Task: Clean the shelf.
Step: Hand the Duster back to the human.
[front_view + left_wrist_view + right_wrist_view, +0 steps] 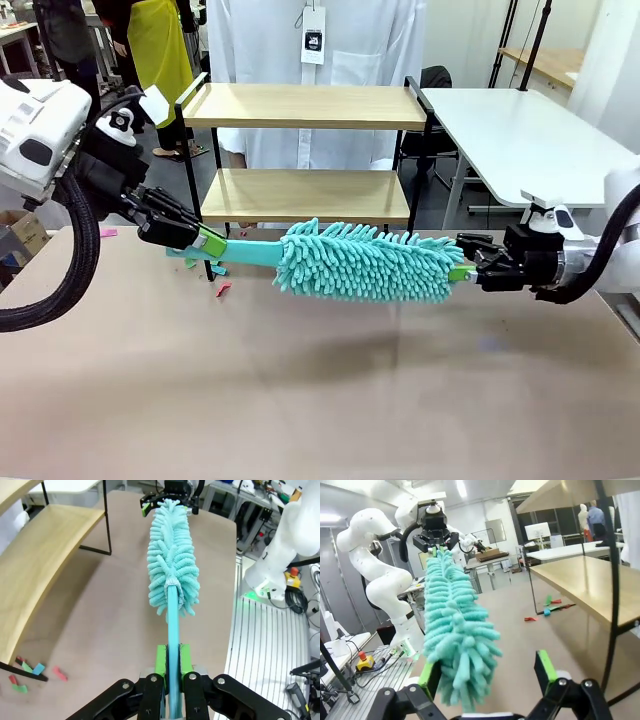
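Note:
The shelf (305, 195) stands at the table's far edge, two light wood boards in a thin black frame. In front of it a teal fluffy duster (365, 262) hangs level above the table. My left gripper (208, 245) is shut on its teal handle (173, 625), green pads (161, 660) pressed to both sides. My right gripper (465, 258) is open, its jaws standing wide on either side of the duster's tip without squeezing it. The right wrist view has the duster head (452, 630) between the spread pads (546, 670), and the shelf board (580, 580) lies to the right.
Small coloured paper scraps (222, 290) lie on the brown table (320, 400) near the shelf's left leg, also seen as scraps (30, 670) and scraps (547, 611). A white table (520, 130) stands at the back right. The table's near half is open room.

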